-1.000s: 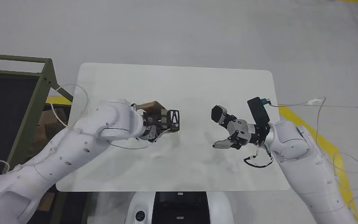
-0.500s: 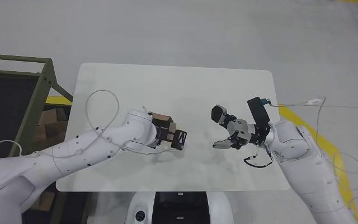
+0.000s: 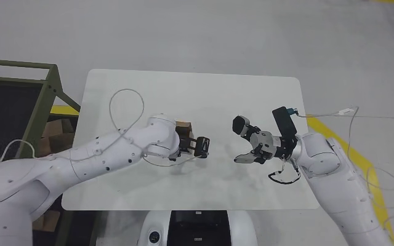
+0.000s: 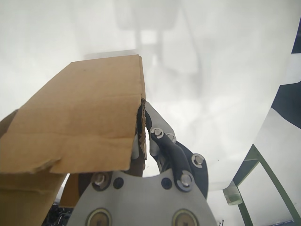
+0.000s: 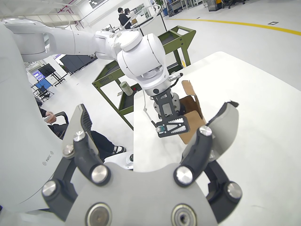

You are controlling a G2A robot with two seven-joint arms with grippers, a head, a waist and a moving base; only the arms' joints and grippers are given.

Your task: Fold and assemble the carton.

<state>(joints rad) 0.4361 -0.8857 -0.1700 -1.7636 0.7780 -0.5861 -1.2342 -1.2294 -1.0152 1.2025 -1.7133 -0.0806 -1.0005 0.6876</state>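
One brown carton (image 4: 77,118) is clamped at a flap edge by the left gripper (image 4: 142,118) over the white table (image 3: 246,92)'s middle. The right gripper (image 3: 243,142) is held spread wide and empty, near, not touching.

Bright, even overhead light — soft shadows on the table (image 3: 246,92).

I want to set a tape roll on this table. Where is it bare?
The far strip of the table, beyond both arms, is bare, as is the near edge between them. Crowded: the middle, where the left gripper holds the carton facing the open right gripper.
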